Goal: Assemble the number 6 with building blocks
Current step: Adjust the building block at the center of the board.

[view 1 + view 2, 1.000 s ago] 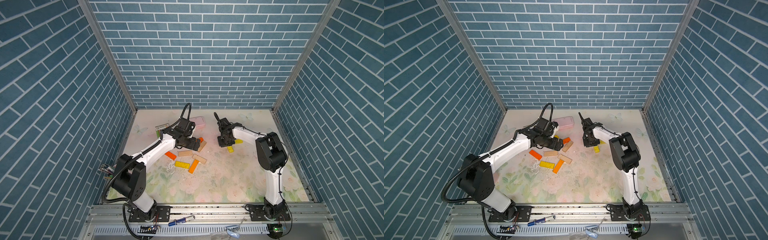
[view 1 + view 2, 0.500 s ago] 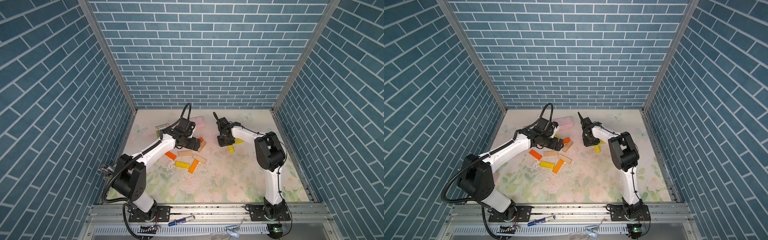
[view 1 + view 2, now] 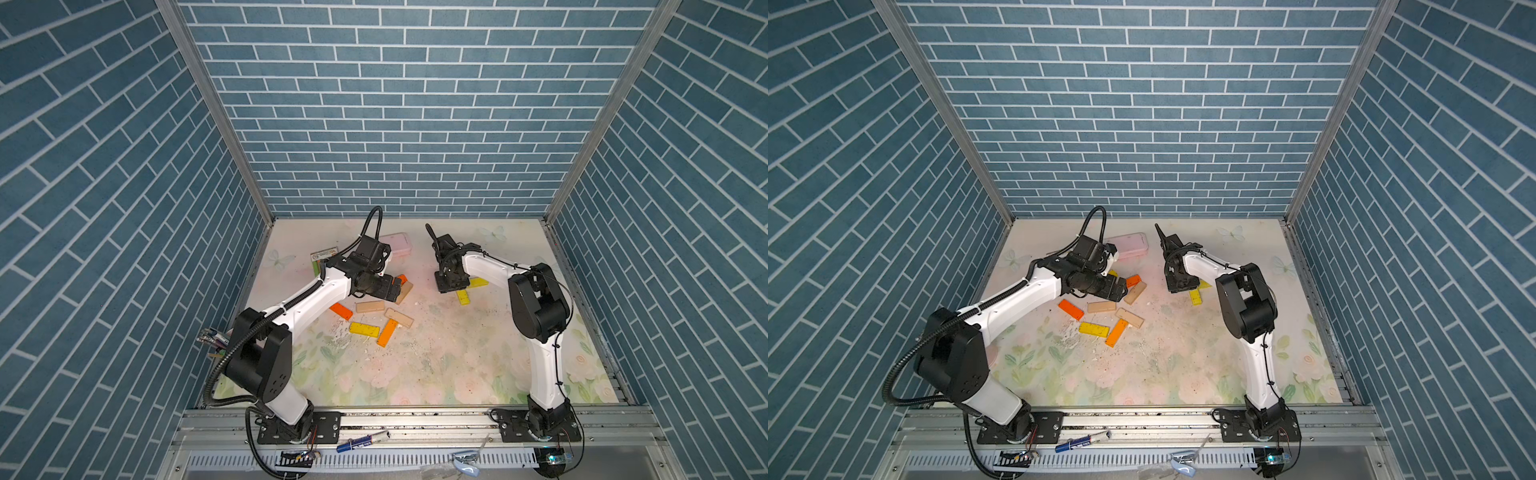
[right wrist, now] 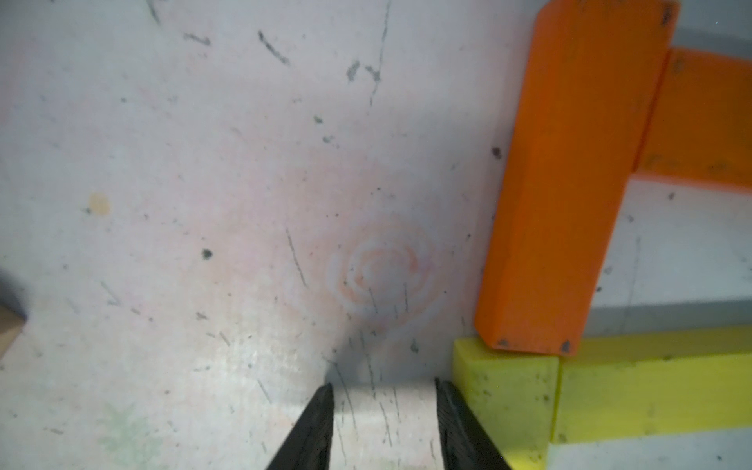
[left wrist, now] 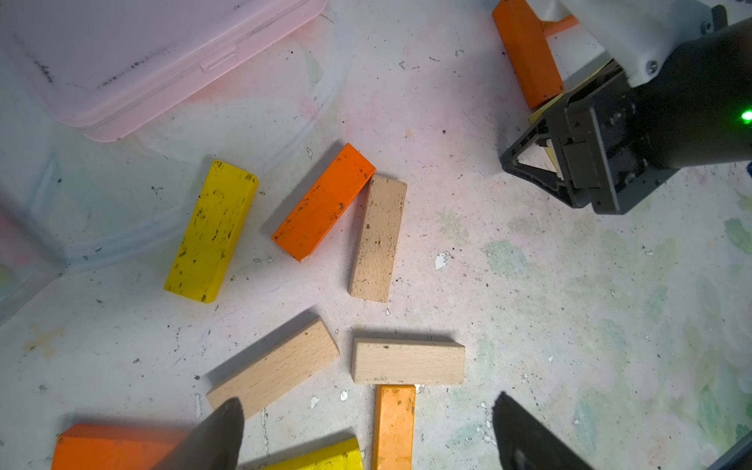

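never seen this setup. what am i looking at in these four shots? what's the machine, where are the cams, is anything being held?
It is a two-armed robot: a left arm and a right arm, white, bolted to a front rail, each ending in a two-finger gripper. The two wide pictures come from one overhead stereo camera, so they nearly match; the two close-ups come from a camera on each wrist. On the floral table lie small wooden building blocks in orange, yellow and tan, and a pink case at the back. The left gripper hovers wide open over the loose blocks. The right gripper, jaws apart with bare table between them, sits right beside a yellow bar that meets an orange bar. Neither holds anything.
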